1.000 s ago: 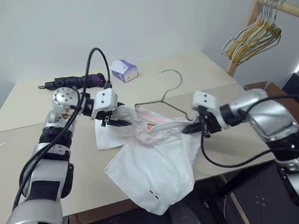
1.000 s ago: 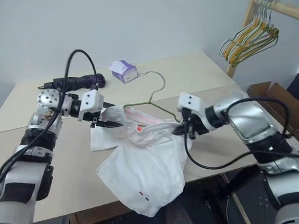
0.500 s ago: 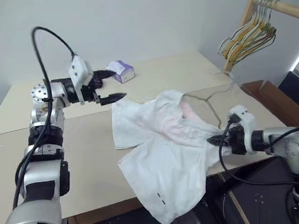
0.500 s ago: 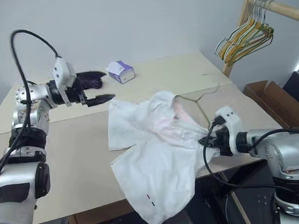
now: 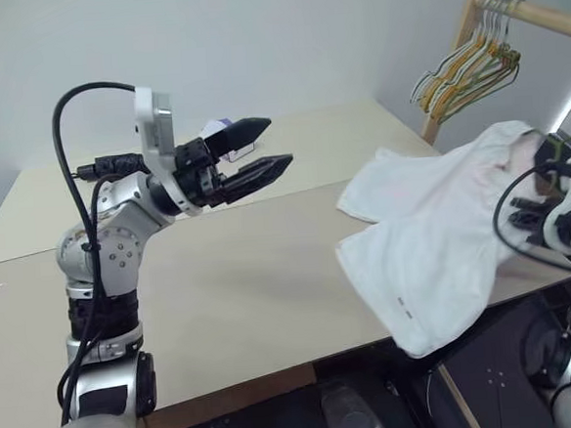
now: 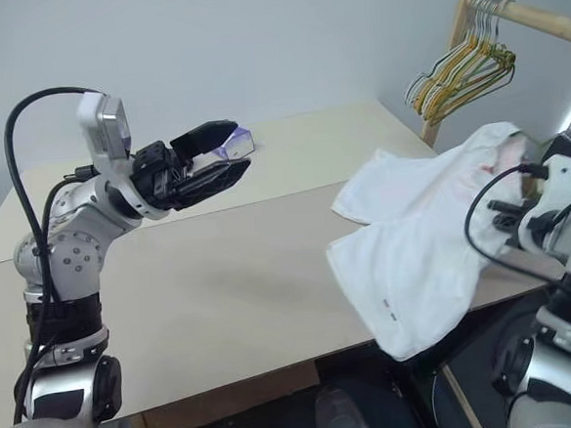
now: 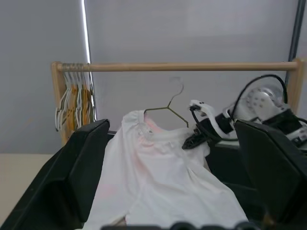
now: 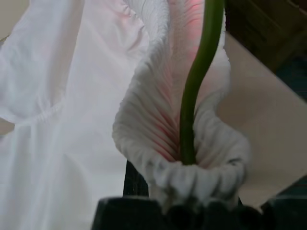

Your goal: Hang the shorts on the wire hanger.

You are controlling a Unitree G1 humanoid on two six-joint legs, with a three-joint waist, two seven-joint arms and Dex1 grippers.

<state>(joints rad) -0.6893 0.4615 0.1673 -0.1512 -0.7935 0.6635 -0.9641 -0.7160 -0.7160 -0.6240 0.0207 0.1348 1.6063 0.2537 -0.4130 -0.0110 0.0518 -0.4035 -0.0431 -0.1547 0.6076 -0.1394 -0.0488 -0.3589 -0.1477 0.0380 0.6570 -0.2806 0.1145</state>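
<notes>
The shorts (image 5: pixel 434 233) drape off the counter (image 5: pixel 222 287) at 3 o'clock, threaded on the wire hanger (image 7: pixel 169 106), pinched with it by right gripper (image 7: pixel 192 141); left gripper (image 5: pixel 271 148) spread, empty. Racking likely remains.

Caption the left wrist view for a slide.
Right claw lifts white shorts on a wire hanger before the wooden rail.

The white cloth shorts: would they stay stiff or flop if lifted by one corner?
Probably flop: the white cloth shorts drape over the beige table's edge and sag from the right gripper. Likely light, since the thin olive-green wire hanger carries them unbent.
</notes>
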